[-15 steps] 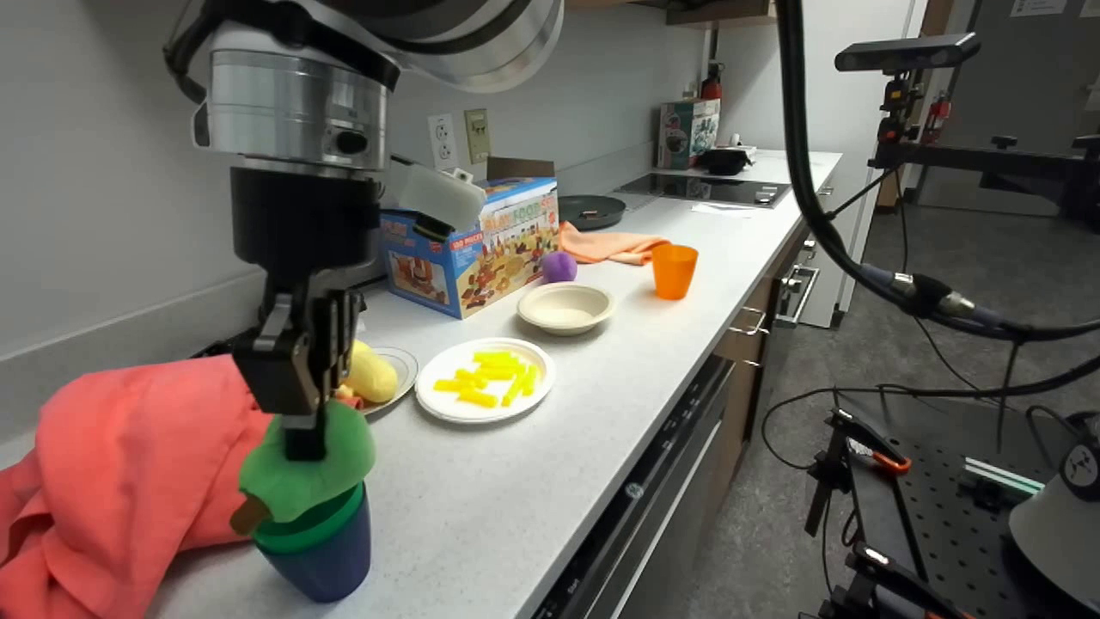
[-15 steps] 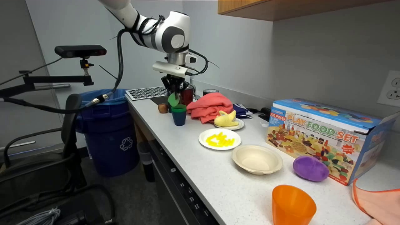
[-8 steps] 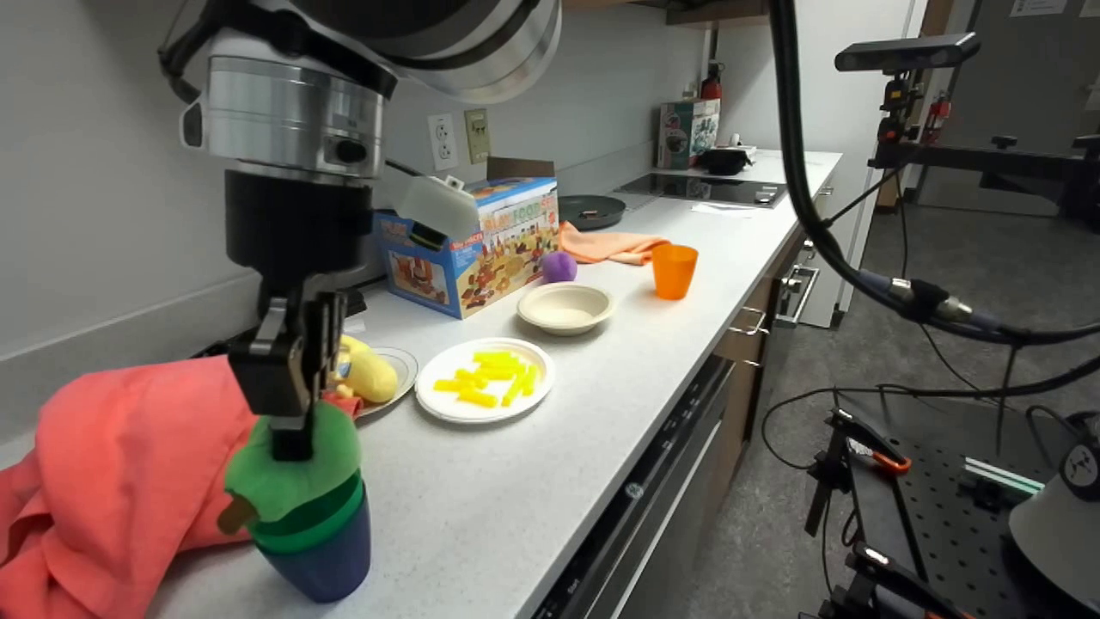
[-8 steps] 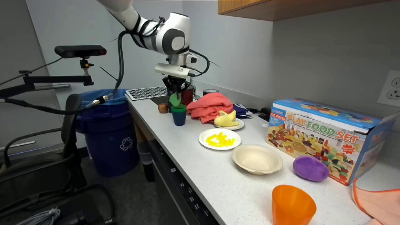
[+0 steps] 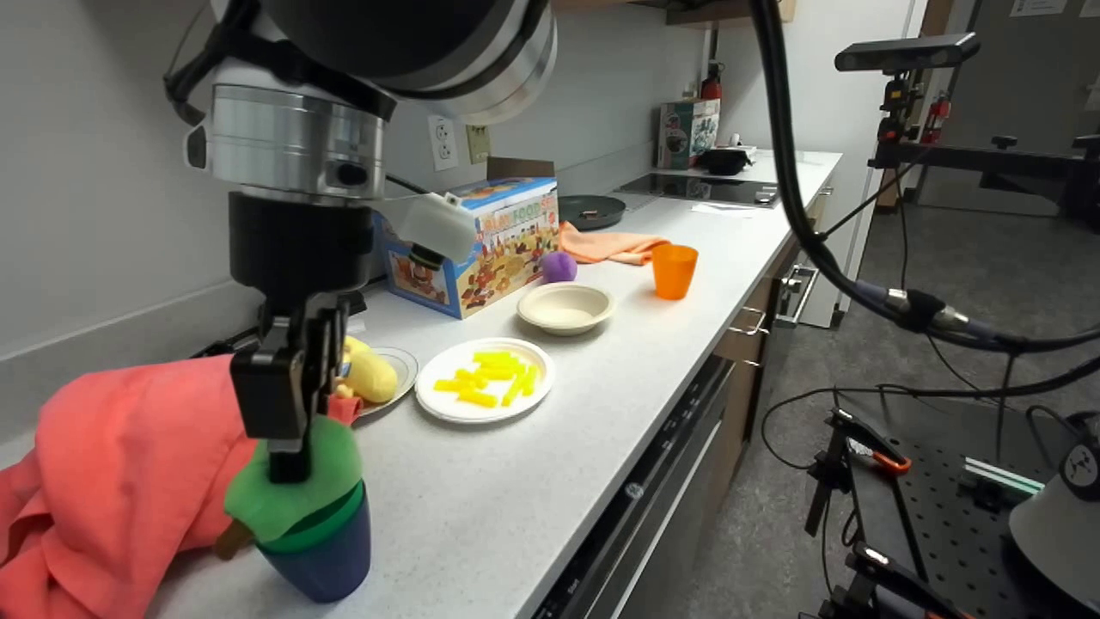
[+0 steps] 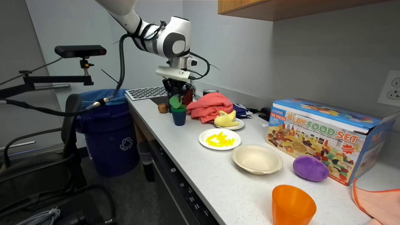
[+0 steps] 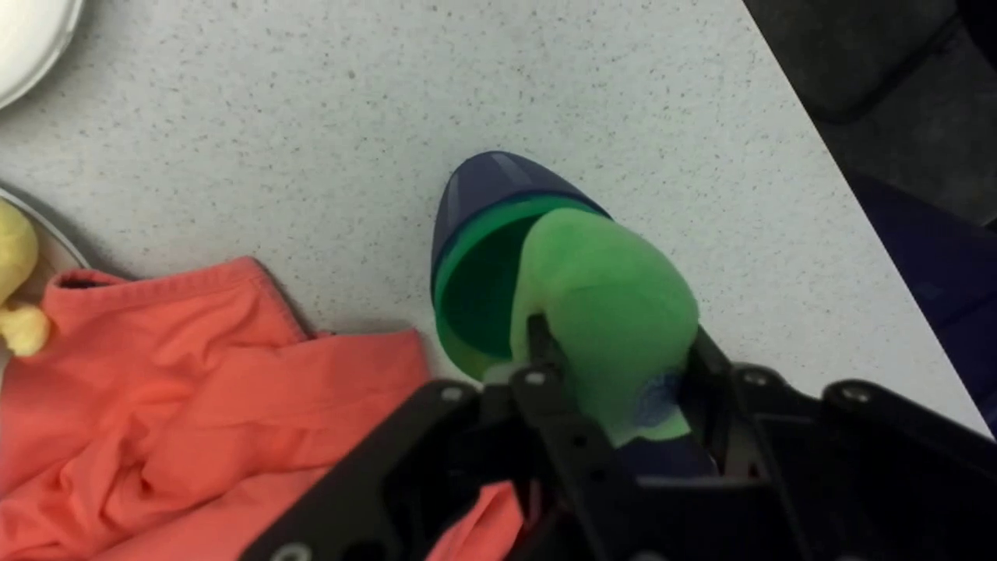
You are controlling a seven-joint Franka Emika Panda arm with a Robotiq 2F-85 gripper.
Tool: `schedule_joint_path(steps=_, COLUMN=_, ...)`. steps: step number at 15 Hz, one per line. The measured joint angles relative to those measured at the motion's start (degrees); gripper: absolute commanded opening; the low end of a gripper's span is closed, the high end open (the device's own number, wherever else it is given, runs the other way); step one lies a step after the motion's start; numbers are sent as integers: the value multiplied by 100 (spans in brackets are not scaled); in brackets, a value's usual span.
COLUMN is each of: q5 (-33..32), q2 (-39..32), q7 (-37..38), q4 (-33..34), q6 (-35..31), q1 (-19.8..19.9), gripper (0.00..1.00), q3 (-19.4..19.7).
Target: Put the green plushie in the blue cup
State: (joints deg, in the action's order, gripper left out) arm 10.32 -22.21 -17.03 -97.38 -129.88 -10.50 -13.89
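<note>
I am releasing the green plushie (image 7: 607, 288) from my gripper (image 7: 619, 339) near the blue cup (image 7: 492, 181) below, presumably to put it inside

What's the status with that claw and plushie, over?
Claw opening on green plushie. Up at rim of blue cup, being released. Coral cloth beside, clear of opening.

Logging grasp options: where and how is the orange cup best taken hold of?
The orange cup is probably best pinched by its rim wall, from straight above: it stands upright, open mouth up, flaring toward a thin rim.
</note>
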Motion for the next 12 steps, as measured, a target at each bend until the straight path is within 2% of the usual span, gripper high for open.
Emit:
schedule_joint_path(steps=1, q5=0, q2=-6, q7=0, q4=1, q6=-10, q1=0, gripper=81, q3=0)
schedule_joint_path(steps=4, q5=0, q2=-11, q7=0, q4=14, q6=-83, q1=0, gripper=99, q3=-2)
schedule_joint_path(steps=12, q5=0, q2=-5, q7=1, q4=298, q6=-121, q1=-9, gripper=100, q3=-133)
